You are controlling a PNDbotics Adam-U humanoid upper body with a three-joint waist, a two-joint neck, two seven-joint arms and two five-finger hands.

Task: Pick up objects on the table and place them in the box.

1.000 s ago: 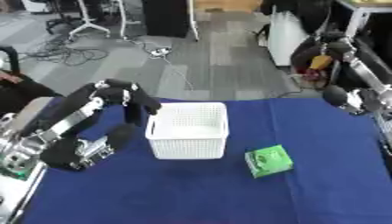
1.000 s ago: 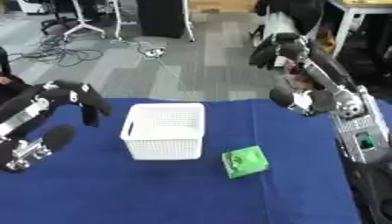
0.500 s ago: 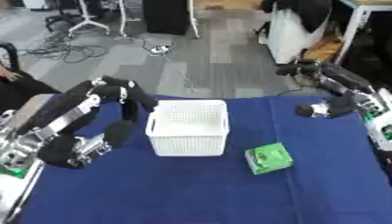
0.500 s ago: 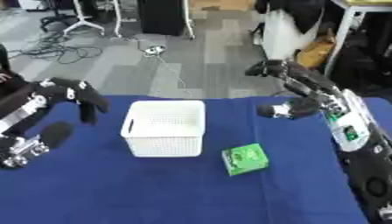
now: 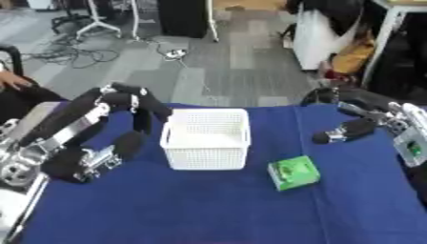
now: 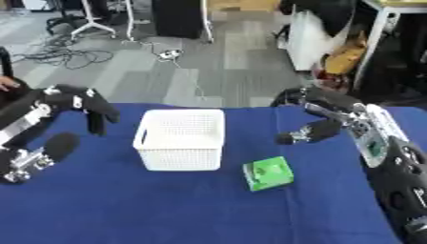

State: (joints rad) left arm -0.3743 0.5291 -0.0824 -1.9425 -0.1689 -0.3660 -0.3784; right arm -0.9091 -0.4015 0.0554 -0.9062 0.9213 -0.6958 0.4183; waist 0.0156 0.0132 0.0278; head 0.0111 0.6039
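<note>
White basket (image 5: 207,138) at centre looks empty, green box (image 5: 293,173) lies on the blue table (image 5: 208,209) lower right, and the right hand (image 6: 313,114) above holds nothing, fingers apparently relaxed.

Your left arm enters from lower left, bent at elbow, forearm angled up. Left hand (image 5: 143,106) at arm's top, fingers (image 5: 140,125) hanging downward, relaxed, nothing held. Your right arm enters from right edge, reaching inward. Right hand (image 6: 315,114) held at mid-height, fingers spread loosely, thumb (image 6: 304,133) pointing down-left, nothing between them. Hands well apart.
</note>
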